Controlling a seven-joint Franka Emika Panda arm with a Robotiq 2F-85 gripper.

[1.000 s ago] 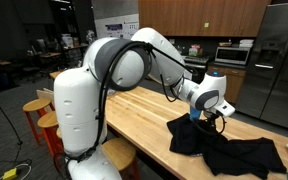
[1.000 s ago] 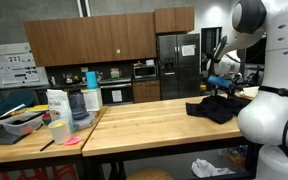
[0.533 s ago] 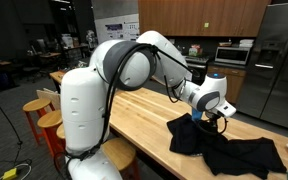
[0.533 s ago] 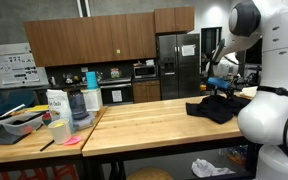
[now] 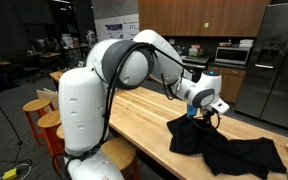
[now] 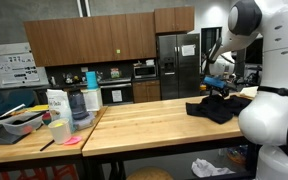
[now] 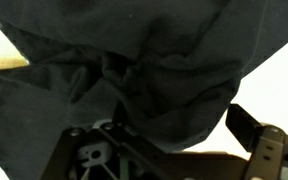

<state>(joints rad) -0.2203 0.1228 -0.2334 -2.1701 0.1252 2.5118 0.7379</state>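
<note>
My hand hangs low over the far side of a black cloth, above its folds. In the wrist view one finger stands well out to the side, but the dark cloth covers the rest, though my hand is fully open and has hold of nothing. A small pucker of fabric sits just ahead of my palm.

The cloth lies crumpled near the end of the wooden counter, spread out flat away from my hand and heaped up beneath it; in both exterior views it reads as one loose dark heap.

I judge it soft, light and limp: it will sag and trail if lifted and will not slip much. A raised fold or that pucker looks like the best place to pinch, rather than the flat part
</note>
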